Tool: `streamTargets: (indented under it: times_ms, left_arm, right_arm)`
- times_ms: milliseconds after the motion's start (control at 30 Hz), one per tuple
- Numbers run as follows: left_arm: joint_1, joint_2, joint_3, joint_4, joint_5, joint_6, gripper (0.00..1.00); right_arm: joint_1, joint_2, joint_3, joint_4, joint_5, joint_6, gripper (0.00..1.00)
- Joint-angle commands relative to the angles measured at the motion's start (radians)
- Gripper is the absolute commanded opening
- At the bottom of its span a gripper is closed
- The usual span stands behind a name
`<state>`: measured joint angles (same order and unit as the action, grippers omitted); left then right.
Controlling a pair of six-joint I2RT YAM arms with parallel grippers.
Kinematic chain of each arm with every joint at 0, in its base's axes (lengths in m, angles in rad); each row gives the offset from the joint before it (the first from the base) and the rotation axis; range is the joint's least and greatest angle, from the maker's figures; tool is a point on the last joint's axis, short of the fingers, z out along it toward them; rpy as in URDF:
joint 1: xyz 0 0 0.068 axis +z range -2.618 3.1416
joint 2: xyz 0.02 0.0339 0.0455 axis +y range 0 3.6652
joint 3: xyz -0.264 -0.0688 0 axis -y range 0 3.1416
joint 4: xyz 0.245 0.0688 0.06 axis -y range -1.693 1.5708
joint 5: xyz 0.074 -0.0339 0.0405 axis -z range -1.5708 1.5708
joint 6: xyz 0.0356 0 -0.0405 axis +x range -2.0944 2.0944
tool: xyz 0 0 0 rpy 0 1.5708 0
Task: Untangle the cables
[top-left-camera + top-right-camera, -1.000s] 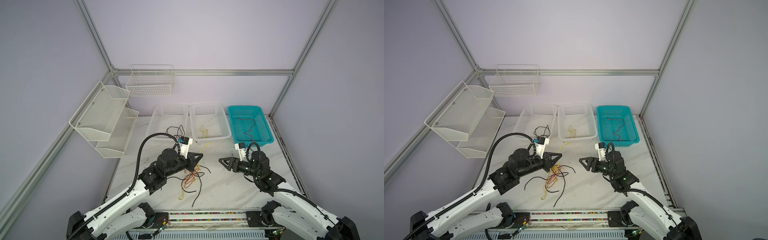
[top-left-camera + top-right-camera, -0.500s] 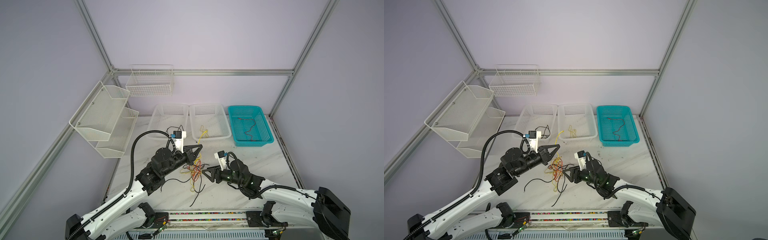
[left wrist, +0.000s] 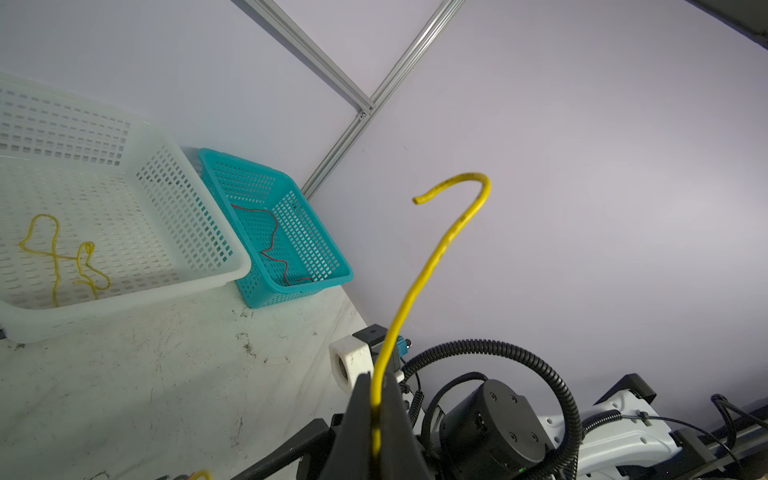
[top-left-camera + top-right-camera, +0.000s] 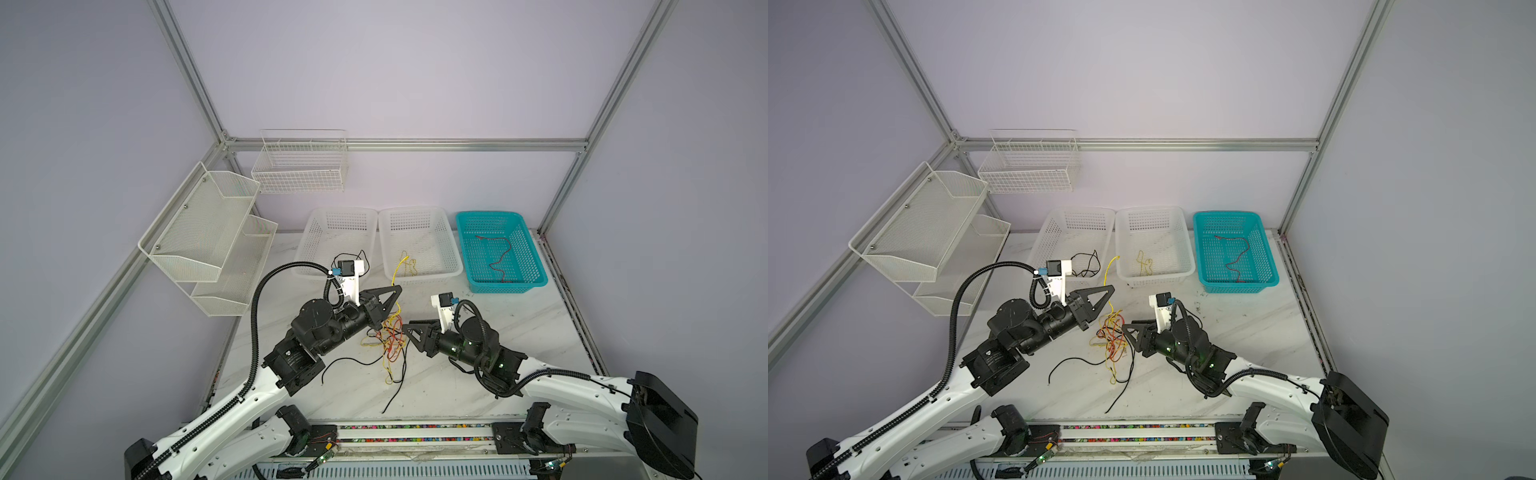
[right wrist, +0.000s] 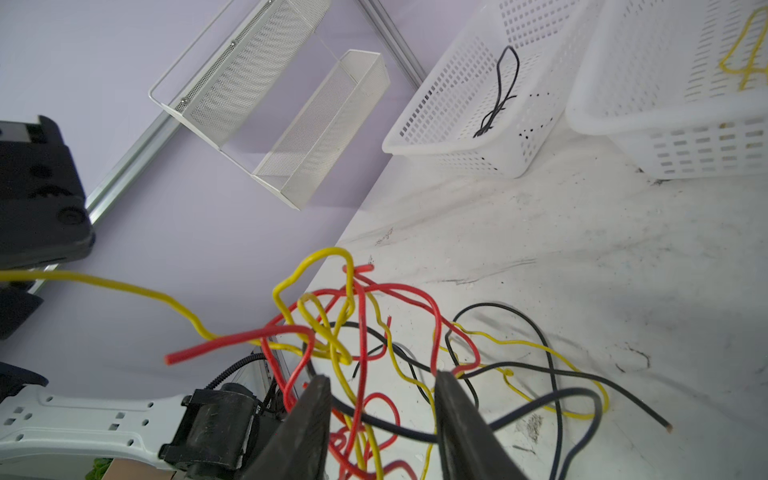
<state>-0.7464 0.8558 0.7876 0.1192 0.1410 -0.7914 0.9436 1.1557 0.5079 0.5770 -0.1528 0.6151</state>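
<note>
Left gripper [image 4: 395, 290] is clamped on a yellow cable [image 3: 436, 257]. Its wrist view shows the strand pinched between shut jaws and rising to a hooked free end, a detail too fine to make out in both top views. Just below and ahead of that gripper, the tangle of cables [image 4: 388, 338], yellow, red and black, hangs in the air between both grippers. Right gripper [image 5: 380, 380] has its jaws apart. Only its wrist view shows red, yellow and black strands passing between its fingers.
</note>
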Motion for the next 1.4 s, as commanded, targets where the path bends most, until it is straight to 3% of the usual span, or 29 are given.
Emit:
streamTargets:
  times_ms: [0,500,733,767,933,1000,1167,1367]
  left_arm:
    - [0.005,-0.017,0.007,0.066,-0.003,-0.003,0.0]
    - [0.005,-0.02,0.001,0.078,0.005,-0.013,0.0]
    - [0.005,-0.06,-0.033,0.061,-0.009,-0.014,0.0]
    - [0.005,-0.075,-0.035,0.042,-0.016,-0.005,0.0]
    - [0.01,-0.163,-0.009,-0.187,-0.109,0.067,0.0]
    - [0.019,-0.191,0.0,-0.289,-0.134,0.084,0.0]
    - [0.076,-0.255,0.0,-0.532,-0.183,0.1,0.0]
    - [0.226,-0.316,-0.011,-0.738,-0.128,0.111,0.0]
  right_arm:
    - [0.005,-0.005,0.015,0.063,0.001,-0.009,0.44]
    - [0.004,0.095,0.05,0.119,-0.043,-0.002,0.26]
    - [0.005,0.094,0.057,0.103,-0.026,-0.012,0.0]
    - [0.005,0.089,0.053,0.087,-0.019,-0.015,0.0]
    - [-0.008,0.005,0.015,-0.075,0.151,0.024,0.0]
    - [-0.051,-0.035,-0.02,-0.109,0.168,0.06,0.0]
    - [-0.245,-0.122,-0.129,-0.157,0.11,0.177,0.0]
    - [-0.39,-0.186,-0.177,-0.201,0.023,0.21,0.0]
